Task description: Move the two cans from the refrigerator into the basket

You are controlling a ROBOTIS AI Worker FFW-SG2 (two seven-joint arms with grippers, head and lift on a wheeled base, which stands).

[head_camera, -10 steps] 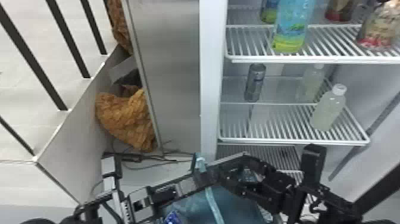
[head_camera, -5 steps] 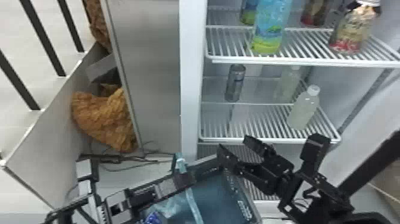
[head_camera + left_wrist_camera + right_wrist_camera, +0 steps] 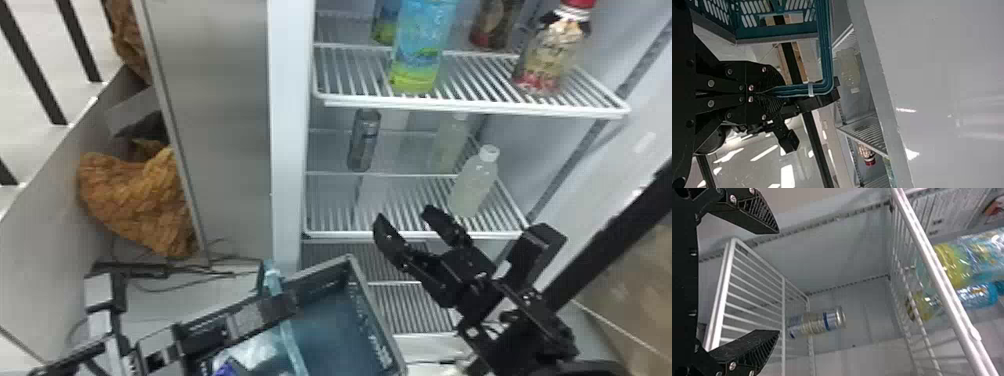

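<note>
Can: a slim, silvery can (image 3: 364, 142) stands on the refrigerator's middle rack (image 3: 370, 234), toward the left and well behind the front edge. In the right wrist view its side shows blue bands.
Right hand: the right hand (image 3: 406, 216) is in front of the middle rack's front edge, its two fingers spread with nothing between them. It is apart from the can, which is farther in.
Rack neighbors: a pale bottle with a white cap (image 3: 475, 180) stands upright to the right of the can; a second pale bottle (image 3: 449, 142) is behind it, between it and the can.
Upper rack: above the can, a blue-and-green bottle (image 3: 422, 45) and a red-capped bottle (image 3: 552, 50) stand near the front, with a darker bottle (image 3: 495, 22) farther back.
Basket: the blue basket (image 3: 372, 320) is below and in front of the racks, tilted. Clear plastic (image 3: 255, 355) and something blue (image 3: 227, 367) show at its near left part; I cannot tell what they are.
Left hand: the left hand (image 3: 280, 306) pinches the basket's teal handle (image 3: 825, 47) between its fingertips.
Floor side: brown, wrinkled material (image 3: 140, 200) lies left of the refrigerator, with dark cables (image 3: 185, 272) just beside it.
</note>
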